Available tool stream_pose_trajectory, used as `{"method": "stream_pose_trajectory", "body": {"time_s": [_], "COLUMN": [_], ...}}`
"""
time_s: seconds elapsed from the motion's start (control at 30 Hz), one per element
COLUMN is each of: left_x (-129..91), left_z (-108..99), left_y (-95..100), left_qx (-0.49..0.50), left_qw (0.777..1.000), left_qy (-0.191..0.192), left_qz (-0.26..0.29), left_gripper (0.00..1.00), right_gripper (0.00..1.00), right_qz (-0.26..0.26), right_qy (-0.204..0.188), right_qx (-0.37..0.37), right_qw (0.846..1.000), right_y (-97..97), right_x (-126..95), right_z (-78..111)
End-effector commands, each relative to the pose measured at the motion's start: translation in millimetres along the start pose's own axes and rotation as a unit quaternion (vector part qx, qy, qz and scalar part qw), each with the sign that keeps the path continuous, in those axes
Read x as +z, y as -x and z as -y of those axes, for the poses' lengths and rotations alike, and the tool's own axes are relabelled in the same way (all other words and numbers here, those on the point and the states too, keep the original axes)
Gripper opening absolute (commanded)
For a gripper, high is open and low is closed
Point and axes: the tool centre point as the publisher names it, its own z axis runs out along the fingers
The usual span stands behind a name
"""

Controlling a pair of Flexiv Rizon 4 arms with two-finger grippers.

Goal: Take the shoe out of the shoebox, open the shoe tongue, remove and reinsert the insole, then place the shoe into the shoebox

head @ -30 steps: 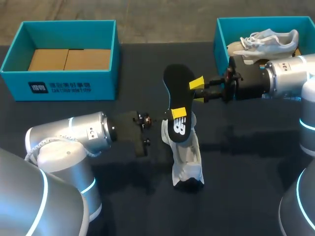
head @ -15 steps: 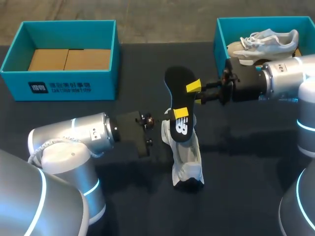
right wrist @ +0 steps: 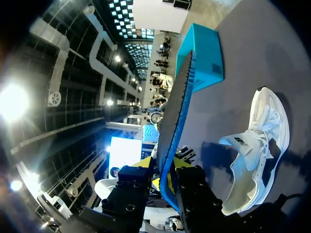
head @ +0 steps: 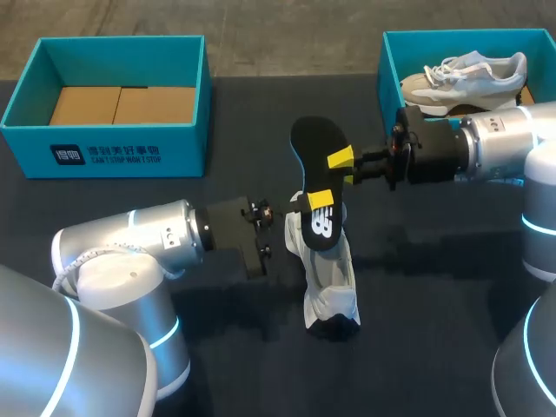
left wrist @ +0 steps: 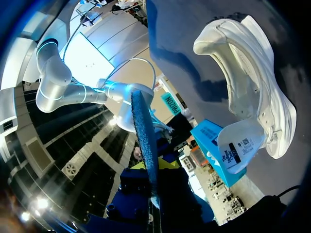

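I have the black insole (head: 313, 143) pinched by one gripper above the table (head: 434, 330): my right gripper (head: 343, 165) is closing on its side edge, my left gripper (head: 314, 201) grips its lower end. The white sneaker (head: 330, 278) stands just under it. A second sneaker (head: 469, 74) lies in the right-hand shoebox (head: 389, 65).

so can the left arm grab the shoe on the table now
Probably not yet: the left gripper is shut on the insole, which the right gripper is only now closing on. The shoe sits close by, but under the insole.
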Motion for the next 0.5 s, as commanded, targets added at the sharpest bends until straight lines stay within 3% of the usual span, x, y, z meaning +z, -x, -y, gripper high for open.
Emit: {"method": "stream_pose_trajectory", "body": {"time_s": [0.03,0.3,0.5], "left_x": [3.4,4.1,3.8], "left_z": [1.5,2.1,3.2], "left_y": [0.8,-0.3,-1.5], "left_qx": [0.0,-0.002,-0.003], "left_qw": [1.0,1.0,1.0], "left_qy": [0.001,0.001,0.002], "left_qz": [-0.004,-0.005,-0.007], "left_gripper": [0.0,0.0,0.0], "right_gripper": [0.22,0.22,0.02], "right_qz": [0.001,-0.002,-0.003], "right_qy": [0.001,-0.004,-0.005], "right_qx": [0.0,0.002,0.002], "right_qw": [1.0,1.0,1.0], "right_y": [-0.8,0.5,0.6], "right_x": [1.8,4.3,5.0], "right_z": [0.0,-0.2,-0.1]}}
